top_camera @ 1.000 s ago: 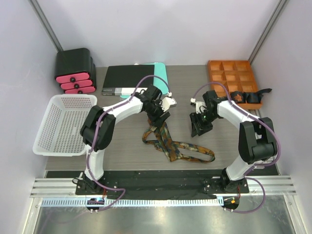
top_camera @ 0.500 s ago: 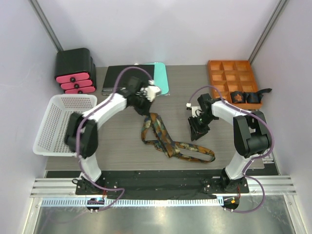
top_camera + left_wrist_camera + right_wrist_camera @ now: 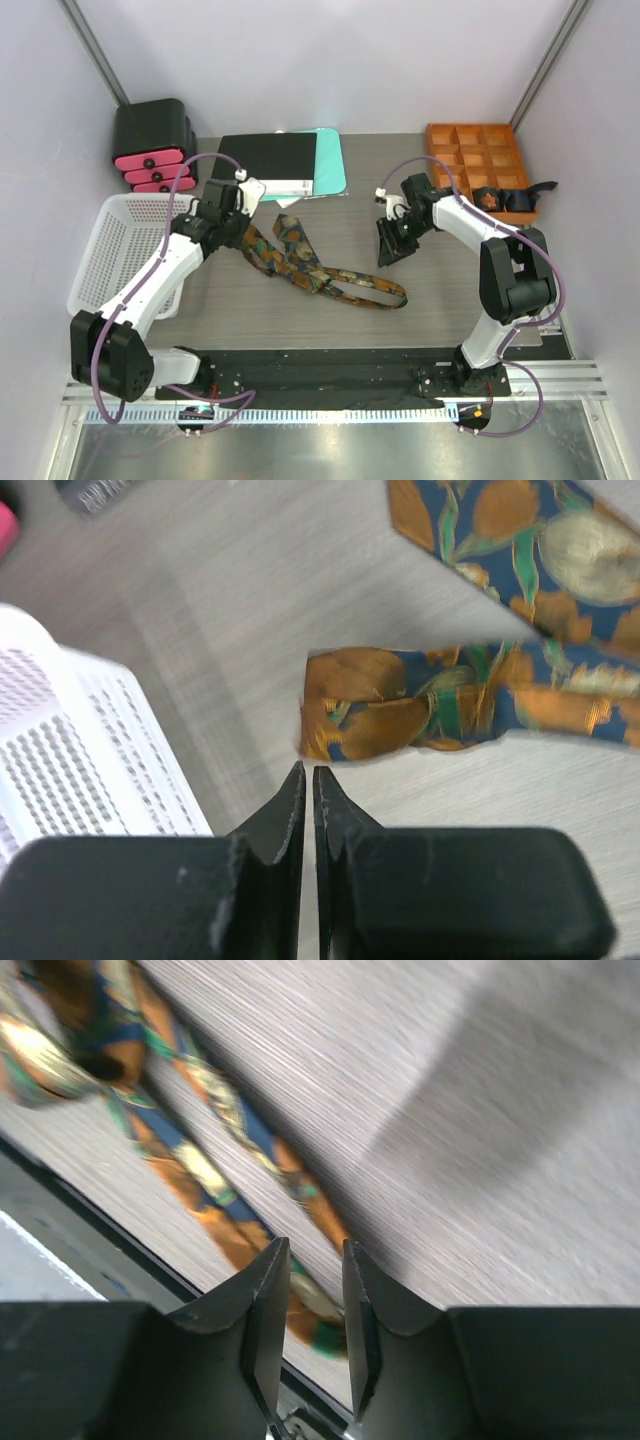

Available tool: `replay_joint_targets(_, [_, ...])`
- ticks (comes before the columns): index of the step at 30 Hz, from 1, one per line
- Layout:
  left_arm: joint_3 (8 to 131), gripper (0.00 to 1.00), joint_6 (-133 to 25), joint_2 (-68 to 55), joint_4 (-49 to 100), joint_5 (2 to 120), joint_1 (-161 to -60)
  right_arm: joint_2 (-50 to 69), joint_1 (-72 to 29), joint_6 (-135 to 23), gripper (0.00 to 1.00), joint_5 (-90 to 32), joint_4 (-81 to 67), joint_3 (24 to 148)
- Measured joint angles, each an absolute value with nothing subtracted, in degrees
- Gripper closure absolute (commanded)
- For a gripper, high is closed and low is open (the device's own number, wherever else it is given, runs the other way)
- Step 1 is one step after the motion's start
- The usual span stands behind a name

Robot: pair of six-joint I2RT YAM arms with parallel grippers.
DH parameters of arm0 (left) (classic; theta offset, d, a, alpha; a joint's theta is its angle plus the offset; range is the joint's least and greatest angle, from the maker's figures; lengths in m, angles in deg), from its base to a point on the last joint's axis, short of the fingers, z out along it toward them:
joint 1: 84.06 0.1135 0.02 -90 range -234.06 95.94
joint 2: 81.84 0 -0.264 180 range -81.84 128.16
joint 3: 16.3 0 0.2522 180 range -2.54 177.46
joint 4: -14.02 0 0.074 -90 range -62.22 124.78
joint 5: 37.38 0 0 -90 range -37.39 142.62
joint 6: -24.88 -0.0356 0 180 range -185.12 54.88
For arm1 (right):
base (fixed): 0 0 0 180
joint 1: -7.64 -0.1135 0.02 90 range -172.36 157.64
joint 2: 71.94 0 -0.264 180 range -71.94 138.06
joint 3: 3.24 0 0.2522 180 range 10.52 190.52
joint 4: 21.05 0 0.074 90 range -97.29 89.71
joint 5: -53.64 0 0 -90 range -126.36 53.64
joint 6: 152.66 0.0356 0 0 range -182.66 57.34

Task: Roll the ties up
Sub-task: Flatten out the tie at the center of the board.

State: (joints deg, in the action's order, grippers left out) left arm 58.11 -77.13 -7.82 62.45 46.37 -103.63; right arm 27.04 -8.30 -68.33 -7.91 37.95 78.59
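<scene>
- Tie (image 3: pixel 320 275) sprawls loosely across the middle of the bench (image 3: pixel 450 280), between the two arms.
- Left pincer (image 3: pixel 308 772) is pressed closed beside the white basket (image 3: pixel 120 260). Its tips meet the lower corner of the tie's folded end, but a pinch cannot be confirmed.
- Right pincer (image 3: pixel 308 1255) stands at a narrow gap, holding nothing, above the bench just beyond the tie's opposite end.
</scene>
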Motion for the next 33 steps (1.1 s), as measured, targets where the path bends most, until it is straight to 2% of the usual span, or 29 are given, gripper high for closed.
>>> replay_joint_targets(2, [57.3, 1.00, -77.3, -7.8, 64.2, 46.9, -103.4, 27.1, -9.2, -67.8, 0.65, -7.1, 37.4, 80.0])
replay_joint_targets(9, [55.8, 1.00, -79.2, -11.9, 68.0, 64.4, -103.2, 28.0, -11.1, -65.3, 0.64, -3.9, 34.9, 86.7])
replay_joint_targets(10, [56.4, 0.97, -79.3, -12.3, 68.4, 66.6, -103.3, 28.1, -11.1, -65.3, 0.64, -3.8, 34.9, 86.8])
replay_joint_targets(11, [57.1, 0.89, -79.4, -12.4, 68.6, 68.8, -103.5, 28.2, -11.1, -65.1, 0.64, -3.4, 34.6, 86.9])
replay_joint_targets(12, [58.0, 0.65, -79.9, -12.3, 68.6, 70.6, -103.6, 28.4, -11.1, -65.0, 0.63, -2.9, 34.7, 86.9])
replay_joint_targets(15, [60.8, 0.35, -82.4, -10.6, 69.4, 75.0, -104.0, 28.7, -11.1, -64.4, 0.62, -1.8, 34.8, 86.8])
replay_joint_targets(21, [63.5, 0.34, -86.8, -0.4, 68.8, 75.8, -106.1, 28.7, -11.3, -63.6, 0.61, -0.6, 34.4, 86.0])
replay_joint_targets(25, [67.0, 0.32, -89.7, 9.3, 68.2, 69.6, -106.8, 28.7, -11.4, -63.4, 0.61, -0.2, 34.3, 86.0])
replay_joint_targets(27, [70.1, 0.26, -90.3, 14.8, 67.7, 66.1, -105.7, 28.7, -11.5, -63.3, 0.61, -0.2, 34.1, 85.7])
replay_joint_targets(33, [77.0, 0.22, -90.6, 22.7, 67.7, 58.2, -100.7, 28.9, -12.1, -63.3, 0.61, -0.5, 34.0, 83.8])
